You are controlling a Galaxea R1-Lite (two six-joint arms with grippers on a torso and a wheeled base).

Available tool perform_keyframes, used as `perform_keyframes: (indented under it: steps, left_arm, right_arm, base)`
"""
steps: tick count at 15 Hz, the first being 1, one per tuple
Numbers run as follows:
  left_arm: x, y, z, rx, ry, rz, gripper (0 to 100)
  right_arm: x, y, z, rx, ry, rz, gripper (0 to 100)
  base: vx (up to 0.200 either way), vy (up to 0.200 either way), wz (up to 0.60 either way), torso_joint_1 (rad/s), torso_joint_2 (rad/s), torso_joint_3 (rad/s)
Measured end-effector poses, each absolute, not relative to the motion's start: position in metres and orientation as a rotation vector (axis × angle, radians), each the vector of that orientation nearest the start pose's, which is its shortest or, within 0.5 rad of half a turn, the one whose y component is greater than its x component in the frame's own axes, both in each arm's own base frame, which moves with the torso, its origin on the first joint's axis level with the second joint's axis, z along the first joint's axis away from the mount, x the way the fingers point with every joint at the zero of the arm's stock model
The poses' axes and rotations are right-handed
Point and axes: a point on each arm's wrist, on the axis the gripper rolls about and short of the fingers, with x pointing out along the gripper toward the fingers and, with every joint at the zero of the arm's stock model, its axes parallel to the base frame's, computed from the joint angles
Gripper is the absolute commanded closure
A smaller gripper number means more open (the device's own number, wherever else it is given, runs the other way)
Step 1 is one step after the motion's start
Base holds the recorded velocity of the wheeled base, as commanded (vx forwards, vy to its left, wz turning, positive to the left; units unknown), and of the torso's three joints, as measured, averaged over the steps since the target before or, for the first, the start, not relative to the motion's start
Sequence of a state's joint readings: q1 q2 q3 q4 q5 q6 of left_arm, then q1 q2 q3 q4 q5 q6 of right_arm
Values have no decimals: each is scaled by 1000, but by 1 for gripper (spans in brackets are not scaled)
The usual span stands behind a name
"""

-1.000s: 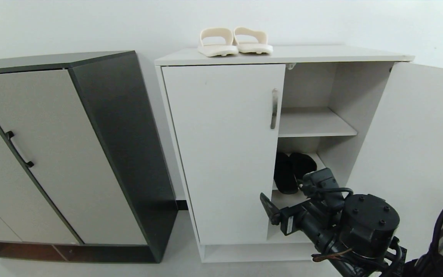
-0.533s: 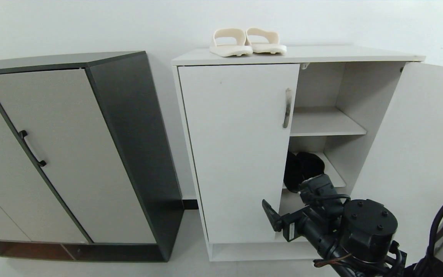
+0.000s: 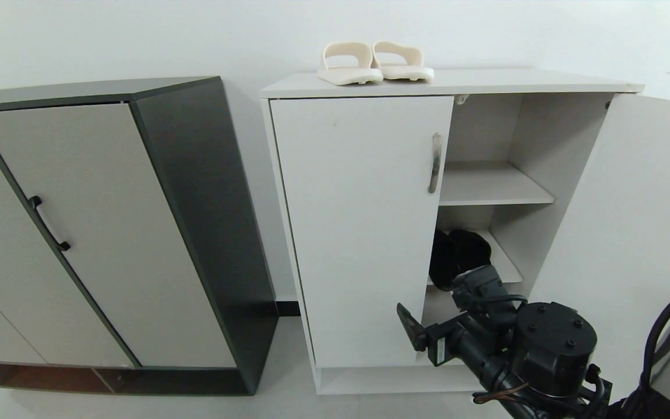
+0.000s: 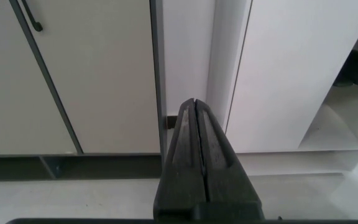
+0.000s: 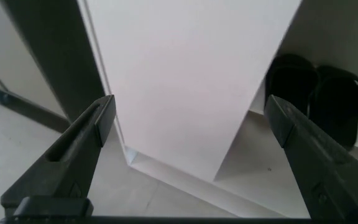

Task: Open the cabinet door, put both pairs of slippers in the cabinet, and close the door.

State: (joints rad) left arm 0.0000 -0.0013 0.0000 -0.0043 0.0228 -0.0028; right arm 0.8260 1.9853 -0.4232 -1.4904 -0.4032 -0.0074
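On top of the white cabinet [image 3: 544, 81], near the back of its flat laminate panel, the cream slippers [image 3: 376, 63] stand side by side, touching, each with a broad moulded strap and a thick matte sole. The cabinet's left door [image 3: 358, 233] is shut; it is a smooth rectangular panel with a slim, vertical brushed-metal bar handle [image 3: 435, 163] at its inner edge. The right door [image 3: 631, 233] is swung wide open and exposes the right compartment, which is divided by a flat upper shelf [image 3: 486, 183]. The black slippers [image 3: 457, 256] lie together on the lower shelf, rounded ends outward, with one partly hidden behind the edge of the shut door. The right gripper [image 5: 190, 106] hangs low in front of the cabinet, near the shut door's lower edge and just outside the open compartment; its dark, wedge-shaped jaws are spread wide apart and hold nothing. The left gripper [image 4: 194, 109] faces the gap between the two cabinets, low above the pale floor [image 3: 277, 401]; its tapered, ribbed jaws are pressed flat together with nothing between them. Beside the white cabinet stands a dark cabinet [image 3: 195, 203] with grey door panels and a thin black handle [image 3: 49, 224].
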Motion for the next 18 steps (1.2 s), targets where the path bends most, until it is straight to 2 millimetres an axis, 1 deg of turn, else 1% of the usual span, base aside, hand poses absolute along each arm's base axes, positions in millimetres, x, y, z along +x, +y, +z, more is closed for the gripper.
perform_keyframes:
  steps: [2,5,11,18]
  left_arm:
    - [-23,1,76,-3,-5,23,100]
    - [-23,1,76,-2,-7,23,100]
    - [-23,1,76,-3,-6,23,100]
    - [-23,1,76,-2,-5,23,100]
  right_arm:
    - [209,214,92,-54,58,424,0]
    - [209,214,92,-56,59,424,0]
    - [209,214,91,-59,65,422,0]
    - [208,213,89,-64,71,423,0]
  base:
    - [0,0,0,-1,-45,-38]
    - [0,0,0,23,-214,-292]
    - [0,0,0,98,-479,-343]
    - [0,0,0,155,-468,-314]
